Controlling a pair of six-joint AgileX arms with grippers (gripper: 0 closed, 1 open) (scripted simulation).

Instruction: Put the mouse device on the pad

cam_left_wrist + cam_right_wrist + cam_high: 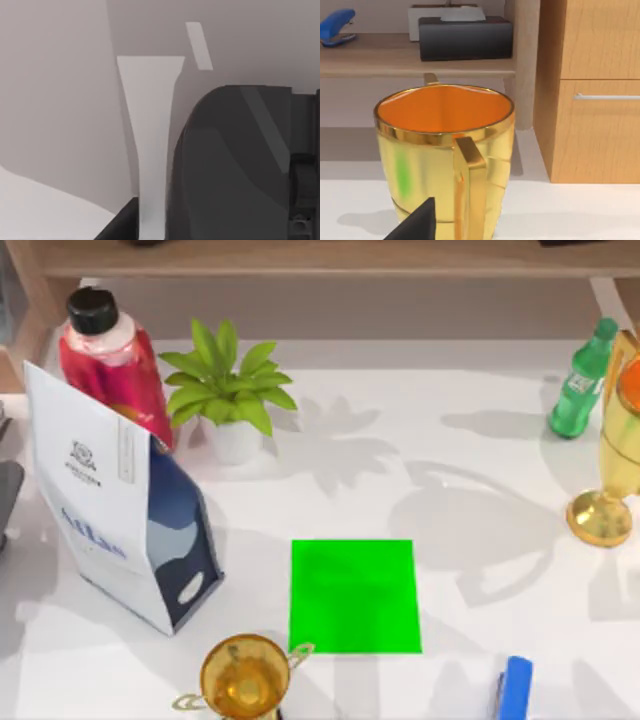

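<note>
Green pad point(355, 596) lay flat near the table's front centre.

It was a plain, unmarked bright green square, with a gold trophy point(243, 676) at its 8 o'clock and a potted plant point(227, 390) at 11 o'clock. Whether either gripper's fingers were spread, I cannot tell.

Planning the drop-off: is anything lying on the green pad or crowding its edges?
Nothing lies on the pad; its green surface is bare. A gold cup stands just off its lower-left corner in the top view, one handle reaching toward that corner. A blue object lies farther right, apart from the pad.
</note>
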